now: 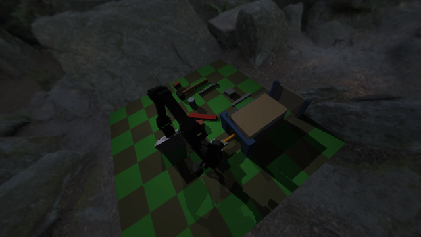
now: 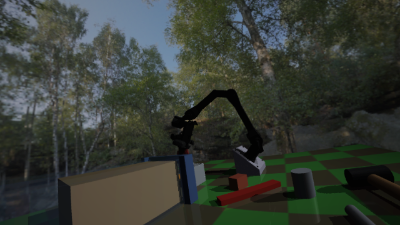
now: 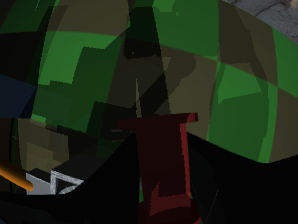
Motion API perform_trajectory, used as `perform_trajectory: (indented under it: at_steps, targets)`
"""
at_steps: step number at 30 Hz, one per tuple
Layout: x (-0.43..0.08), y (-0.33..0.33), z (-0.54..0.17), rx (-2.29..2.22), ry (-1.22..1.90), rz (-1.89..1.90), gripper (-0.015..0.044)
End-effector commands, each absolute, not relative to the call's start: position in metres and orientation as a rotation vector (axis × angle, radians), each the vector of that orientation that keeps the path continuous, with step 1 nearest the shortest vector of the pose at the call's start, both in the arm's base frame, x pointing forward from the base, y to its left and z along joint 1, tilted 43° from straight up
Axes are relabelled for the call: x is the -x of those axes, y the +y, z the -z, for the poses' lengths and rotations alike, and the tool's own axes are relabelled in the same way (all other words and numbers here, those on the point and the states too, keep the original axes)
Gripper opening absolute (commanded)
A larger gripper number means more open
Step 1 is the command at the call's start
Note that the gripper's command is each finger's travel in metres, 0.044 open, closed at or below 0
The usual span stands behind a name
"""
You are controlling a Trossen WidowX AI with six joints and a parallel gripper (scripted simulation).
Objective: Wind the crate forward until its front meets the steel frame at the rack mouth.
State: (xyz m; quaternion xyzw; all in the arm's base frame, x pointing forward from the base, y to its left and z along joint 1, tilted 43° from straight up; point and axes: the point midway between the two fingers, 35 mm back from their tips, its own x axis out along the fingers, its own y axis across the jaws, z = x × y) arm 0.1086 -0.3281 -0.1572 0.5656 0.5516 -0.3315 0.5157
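My gripper (image 1: 213,158) (image 2: 183,147) (image 3: 156,137) is shut on a red handle (image 2: 184,152) (image 3: 161,150), which has a wide flat end. They are raised above the bench, to the side of the winch (image 2: 200,174) (image 3: 40,183). The winch is mostly hidden by the arm in the top view. An orange strap (image 1: 229,138) (image 3: 15,177) runs from it toward the rack. The tan-topped crate (image 1: 260,113) (image 2: 125,194) sits flat behind the blue frame (image 1: 247,145) (image 2: 189,181) at the rack's mouth, with a narrow gap between them. The handle's lower end is unclear.
A red bar (image 1: 202,116) (image 2: 250,192) and a red block (image 2: 238,182) lie near the rack's mouth. A grey cylinder (image 1: 192,103) (image 2: 303,184), a mallet (image 1: 195,87) (image 2: 369,175), a grey block (image 1: 229,91) and a thin grey bar (image 1: 241,99) are farther off.
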Motion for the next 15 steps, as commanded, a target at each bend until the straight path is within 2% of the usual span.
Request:
perform_trajectory:
  at_steps: [1, 15]
  targets:
    - [-0.127, -0.333, 0.160, -1.353, 1.299, 0.774, 0.0000]
    - [-0.147, -0.338, 0.162, -1.353, 1.298, 0.773, 0.0000]
